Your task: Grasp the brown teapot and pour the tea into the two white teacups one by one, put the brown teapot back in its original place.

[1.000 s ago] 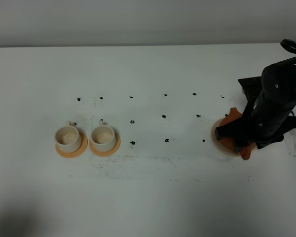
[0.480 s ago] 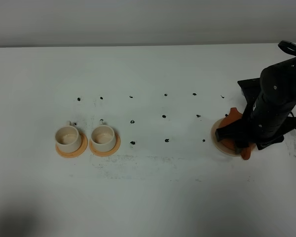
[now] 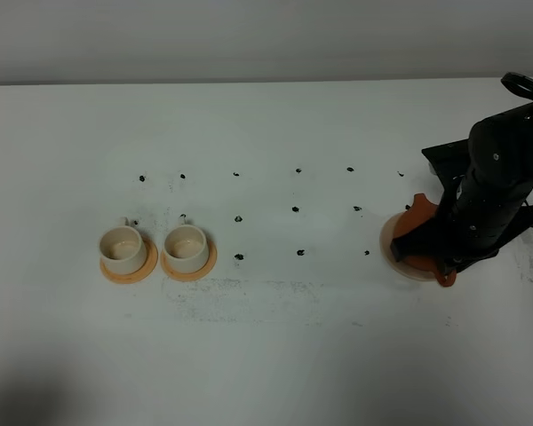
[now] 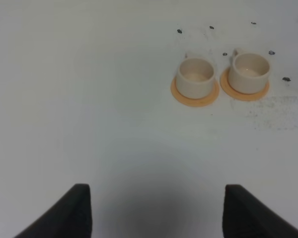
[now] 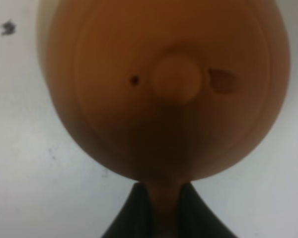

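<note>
Right gripper [image 5: 161,201] pinched shut on the brown teapot's [image 5: 164,89] handle, pot on its beige saucer [image 3: 387,238].

From above, the right arm [image 3: 502,177] hides most of the pot, and the wrist view is blurred and crops its far rim. It sits near the table's [image 3: 293,337] right edge, with bare tabletop between it and the two white teacups [image 3: 123,248] [image 3: 186,247] on orange saucers [image 3: 129,269]. The left gripper [image 4: 156,213] is spread wide and holds nothing.

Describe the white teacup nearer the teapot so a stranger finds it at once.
On the white table, look to the high view's left, where two small cream-white cylindrical cups sit side by side on round orange saucers. Take the right-hand cup, the one closer to the reddish-brown clay teapot.
</note>
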You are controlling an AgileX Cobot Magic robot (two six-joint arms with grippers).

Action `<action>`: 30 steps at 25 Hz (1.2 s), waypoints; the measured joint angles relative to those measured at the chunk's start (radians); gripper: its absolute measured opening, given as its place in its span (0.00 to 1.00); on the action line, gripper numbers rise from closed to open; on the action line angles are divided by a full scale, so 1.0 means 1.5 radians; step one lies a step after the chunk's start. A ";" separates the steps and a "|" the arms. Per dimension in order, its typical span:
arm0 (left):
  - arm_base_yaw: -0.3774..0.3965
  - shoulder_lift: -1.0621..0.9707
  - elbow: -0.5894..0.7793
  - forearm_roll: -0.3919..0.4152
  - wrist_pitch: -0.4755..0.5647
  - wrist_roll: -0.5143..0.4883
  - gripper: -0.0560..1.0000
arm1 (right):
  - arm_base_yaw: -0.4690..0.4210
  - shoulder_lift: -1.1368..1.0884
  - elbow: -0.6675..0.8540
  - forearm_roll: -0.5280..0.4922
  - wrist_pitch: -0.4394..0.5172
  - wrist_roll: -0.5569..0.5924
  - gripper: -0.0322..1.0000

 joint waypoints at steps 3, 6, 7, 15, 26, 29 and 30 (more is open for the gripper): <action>0.000 0.000 0.000 0.000 0.000 0.000 0.60 | -0.005 0.000 0.000 0.002 0.001 -0.006 0.14; 0.000 0.000 0.000 0.000 0.000 0.001 0.60 | -0.006 -0.001 0.000 0.002 0.000 -0.012 0.14; 0.000 0.000 0.000 0.000 0.000 0.001 0.60 | -0.007 -0.002 0.000 0.002 -0.001 -0.012 0.14; 0.000 0.000 0.000 0.000 0.000 0.001 0.60 | -0.008 -0.043 0.001 -0.025 -0.039 -0.014 0.14; 0.000 0.000 0.000 0.000 0.000 0.001 0.60 | 0.041 -0.135 0.064 -0.040 -0.097 -0.015 0.14; 0.000 0.000 0.000 0.000 0.000 0.001 0.60 | 0.085 -0.135 0.064 -0.041 -0.122 -0.034 0.14; 0.000 0.000 0.000 0.000 0.000 0.001 0.60 | 0.101 -0.135 0.064 -0.042 -0.131 -0.042 0.14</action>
